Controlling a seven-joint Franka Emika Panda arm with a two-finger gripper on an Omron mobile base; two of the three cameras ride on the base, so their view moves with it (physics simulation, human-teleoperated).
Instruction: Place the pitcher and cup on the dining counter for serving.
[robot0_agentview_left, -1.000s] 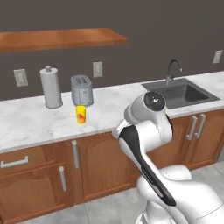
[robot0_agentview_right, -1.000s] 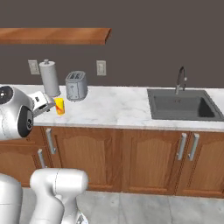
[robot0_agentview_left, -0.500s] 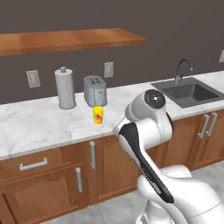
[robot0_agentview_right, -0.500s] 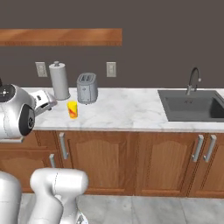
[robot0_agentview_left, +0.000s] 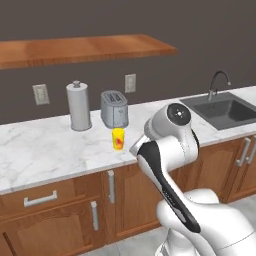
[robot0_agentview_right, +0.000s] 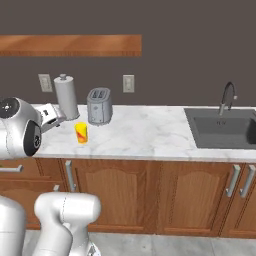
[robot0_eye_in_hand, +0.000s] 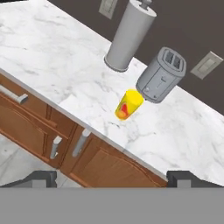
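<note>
Rolling the base sideways along the kitchen run, I can see the whole picture has slid: the sink (robot0_agentview_left: 226, 111) now sits further right in my left base view than it did a moment ago, and the yellow cup (robot0_agentview_left: 118, 138) has come closer to centre. That is my cameras moving, not the things; the cup stands upright where it was on the marble surface (robot0_agentview_left: 45, 150), just in front of the toaster (robot0_agentview_left: 114, 109), with the tall grey canister (robot0_agentview_left: 79, 106) to the toaster's left. From the hand view the cup (robot0_eye_in_hand: 128, 105) lies near the middle of the frame, close beside the toaster and clear of the surface's near edge. My claw (robot0_eye_in_hand: 113, 178) hangs wide, its two dark tips well apart at the bottom of that view and nothing between them, high and well short of the cup. I judge this as lining up on the cup before a reach; the pick itself is not begun. The pitcher and the dining counter are not where I am looking, so I read the task as barely started. Next I would need to bring the claw down over the cup without nudging the toaster.
</note>
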